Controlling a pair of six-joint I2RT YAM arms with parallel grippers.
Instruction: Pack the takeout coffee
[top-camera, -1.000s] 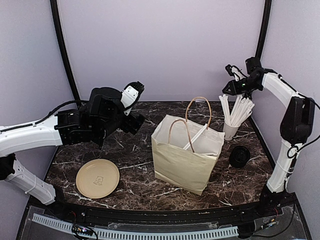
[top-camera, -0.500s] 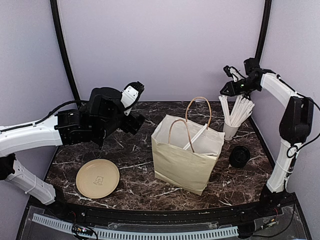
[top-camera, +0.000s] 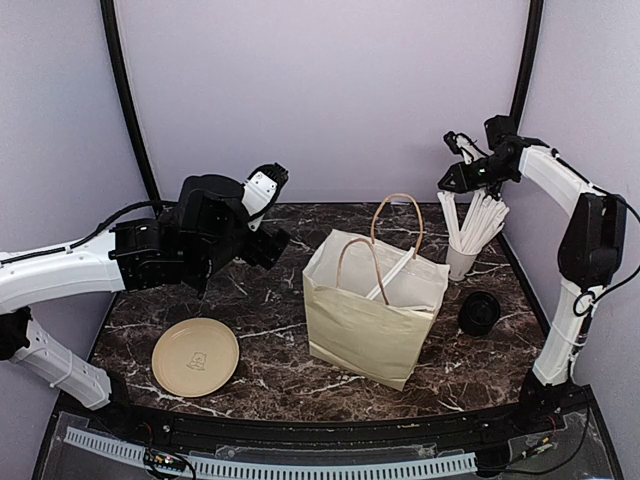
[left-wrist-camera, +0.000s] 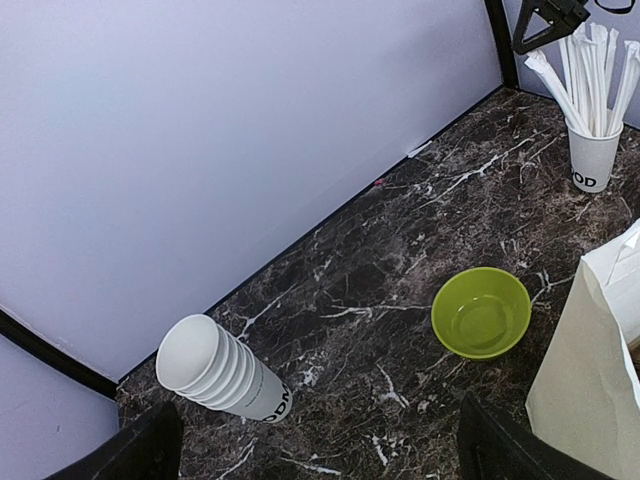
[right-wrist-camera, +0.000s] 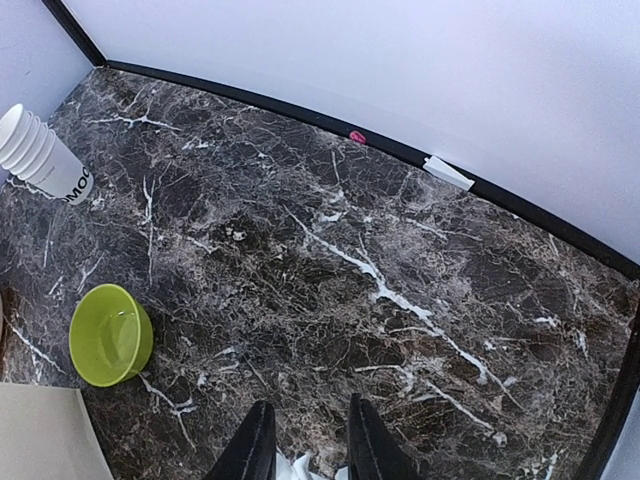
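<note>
The takeout coffee shows in no view. A tall cream paper bag (top-camera: 365, 325) with rope handles stands open mid-table, with a white straw leaning out of it. My left gripper (top-camera: 268, 215) hovers left of the bag, wide open and empty (left-wrist-camera: 325, 450) above bare marble. My right gripper (top-camera: 445, 180) hangs at the back right, just above the wrapped straws in a white cup (top-camera: 462, 262). In the right wrist view its fingers (right-wrist-camera: 305, 405) stand a little apart, with marble showing between the tips and white straw ends low between them.
A stack of lidless white cups (left-wrist-camera: 220, 370) stands upright by the back wall. A green bowl (left-wrist-camera: 480, 312) sits behind the bag. A tan plate (top-camera: 195, 357) lies front left, and a black round object (top-camera: 479, 312) sits right of the bag.
My right gripper has crept slightly left over the straws. The left arm, bag and other objects have not moved.
</note>
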